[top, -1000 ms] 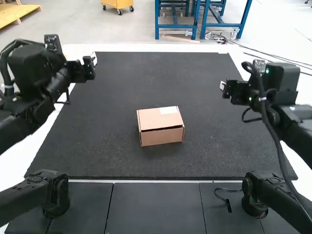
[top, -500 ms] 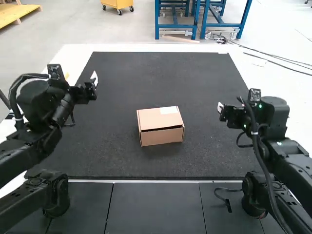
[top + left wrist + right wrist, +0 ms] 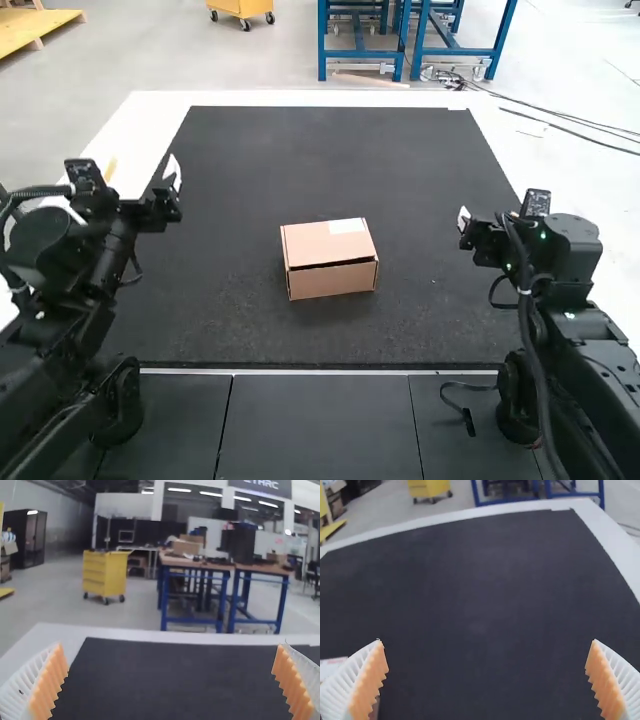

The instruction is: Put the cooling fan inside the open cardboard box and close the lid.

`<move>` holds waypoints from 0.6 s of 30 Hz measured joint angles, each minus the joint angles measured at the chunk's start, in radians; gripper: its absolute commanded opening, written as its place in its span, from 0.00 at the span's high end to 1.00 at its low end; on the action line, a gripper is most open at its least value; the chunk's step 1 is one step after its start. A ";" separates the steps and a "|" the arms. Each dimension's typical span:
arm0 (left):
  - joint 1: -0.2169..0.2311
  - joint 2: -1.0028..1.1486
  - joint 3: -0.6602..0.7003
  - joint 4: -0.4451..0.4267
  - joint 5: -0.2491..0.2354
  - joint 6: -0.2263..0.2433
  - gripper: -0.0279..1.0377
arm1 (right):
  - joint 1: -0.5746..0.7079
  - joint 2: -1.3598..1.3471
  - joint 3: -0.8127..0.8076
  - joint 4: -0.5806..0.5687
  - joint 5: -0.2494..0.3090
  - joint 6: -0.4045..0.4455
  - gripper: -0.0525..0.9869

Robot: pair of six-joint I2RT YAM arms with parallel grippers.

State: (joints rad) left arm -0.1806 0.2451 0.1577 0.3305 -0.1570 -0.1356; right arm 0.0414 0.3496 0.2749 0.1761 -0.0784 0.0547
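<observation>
From the high view, we see the cardboard box (image 3: 330,258) at the middle of the black mat (image 3: 330,150), a little nearer the mat's near edge than its far one. It stands square, plain brown and sharp-edged. Its lid lies flat and its flaps are shut, and a pale label sits toward the far right corner of its top. With the lid down, we judge that the cooling fan lies inside and that the task is as good as done. The left gripper (image 3: 168,190) hangs above the mat's left edge. The right gripper (image 3: 466,232) hangs above the mat, between the box and the right edge. Both are well apart from the box, and we read this as a parked stance that leaves the closed box undisturbed.

In the left wrist view, we find the left gripper (image 3: 169,680) spread wide. Its white ribbed fingers carry orange pads (image 3: 50,677), and nothing lies between them except bare mat (image 3: 170,652) running toward the far edge.

In the right wrist view, the right gripper (image 3: 485,675) is likewise spread wide and holds nothing, with bare mat (image 3: 480,580) beneath it. A pale corner (image 3: 332,663) sits just beside one finger. It may be the box's top, though we cannot tell for sure.
</observation>
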 measured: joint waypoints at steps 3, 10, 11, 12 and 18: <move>0.000 -0.077 -0.050 -0.006 0.008 0.004 0.07 | -0.017 -0.023 -0.043 0.032 0.000 -0.011 0.07; 0.000 -0.178 -0.072 -0.092 0.076 0.008 0.07 | -0.049 -0.031 -0.116 0.085 0.000 -0.023 0.07; 0.000 -0.193 -0.078 -0.108 0.088 0.008 0.07 | -0.053 -0.031 -0.116 0.091 0.000 -0.024 0.07; 0.000 -0.209 -0.086 -0.123 0.099 0.008 0.07 | -0.058 -0.032 -0.116 0.098 0.000 -0.025 0.07; 0.003 -0.233 -0.134 -0.129 0.129 0.008 0.07 | -0.076 -0.080 -0.118 0.103 -0.001 -0.043 0.07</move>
State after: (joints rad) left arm -0.1780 0.0116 0.0238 0.2012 -0.0277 -0.1276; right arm -0.0349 0.2695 0.1570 0.2787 -0.0795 0.0120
